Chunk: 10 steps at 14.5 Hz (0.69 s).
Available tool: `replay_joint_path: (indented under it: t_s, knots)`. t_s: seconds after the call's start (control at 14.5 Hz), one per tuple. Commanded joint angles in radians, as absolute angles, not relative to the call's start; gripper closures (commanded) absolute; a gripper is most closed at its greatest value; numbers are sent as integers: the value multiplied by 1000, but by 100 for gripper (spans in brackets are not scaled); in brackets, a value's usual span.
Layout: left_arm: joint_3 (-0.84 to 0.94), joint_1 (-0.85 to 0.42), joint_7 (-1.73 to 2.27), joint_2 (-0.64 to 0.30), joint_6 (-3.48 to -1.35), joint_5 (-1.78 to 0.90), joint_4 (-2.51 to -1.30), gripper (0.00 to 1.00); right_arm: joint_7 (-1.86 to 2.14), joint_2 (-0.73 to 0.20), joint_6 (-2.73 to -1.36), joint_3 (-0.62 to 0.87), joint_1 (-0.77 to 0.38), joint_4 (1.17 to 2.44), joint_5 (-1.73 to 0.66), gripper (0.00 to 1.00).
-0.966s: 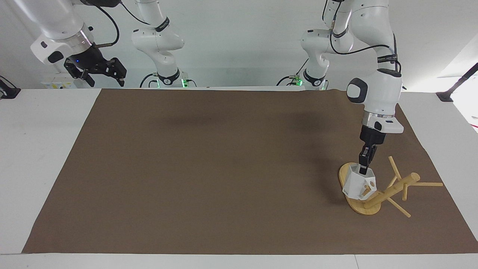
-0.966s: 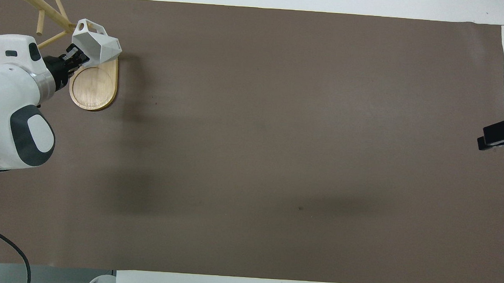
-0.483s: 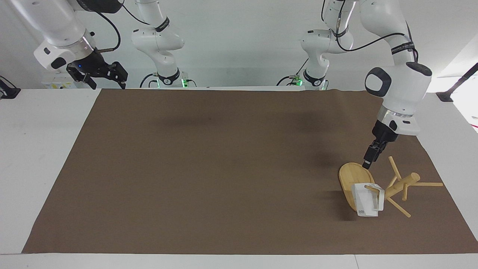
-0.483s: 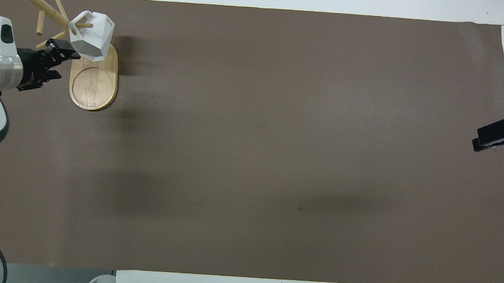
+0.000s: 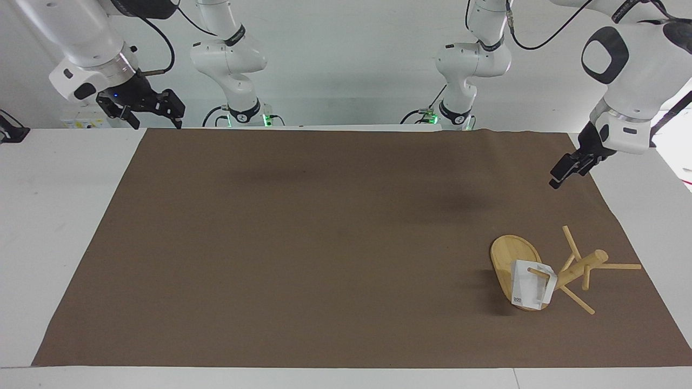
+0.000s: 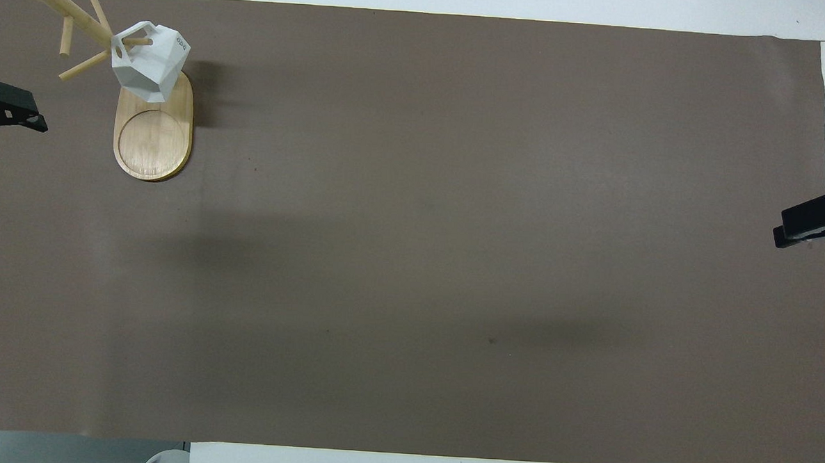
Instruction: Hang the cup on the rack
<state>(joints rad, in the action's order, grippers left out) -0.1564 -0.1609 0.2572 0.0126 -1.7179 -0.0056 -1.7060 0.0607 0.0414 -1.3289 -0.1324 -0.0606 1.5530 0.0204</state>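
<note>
1. The cup [image 5: 531, 289] hangs on the rack [image 5: 567, 273]: 1 peg passes through the hole in its handle, and its body hangs down over the rack's oval base, at the left arm's end of the table.
2. I judge the hang done. The peg carries the cup, and nothing grips it.
3. My left gripper [image 5: 562, 174] is up in the air over the edge of the brown mat [image 5: 303, 243], well apart from the rack. Its fingers are wide apart; it holds nothing.
4. My right gripper [image 5: 143, 108] waits high over the table's other end, fingers spread, empty.
5. The rack's other pegs are bare; several stick out toward the table's edge.
6. Nothing stands between either arm and the rack. The only hazard I see is the cup itself, which sits tilted on its peg, so a knock to the rack could slip it off.
</note>
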Motion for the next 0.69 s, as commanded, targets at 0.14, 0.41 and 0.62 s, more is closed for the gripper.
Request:
replay_joint_path:
  t_s: [0.14,0.41,0.62]
  knots:
    - [-156,-158,83,-11,-1539,-1,-1591,1,83,49,-1351,-135,-55,1563,29,0]
    - [-155,-160,2,-14,-1482,0,-1540,1,78,49,-1351,-135,-55,1563,35,0]
    - [-156,-158,-38,-12,-1470,-2,-1523,1,80,49,-1351,-135,-55,1566,35,0]
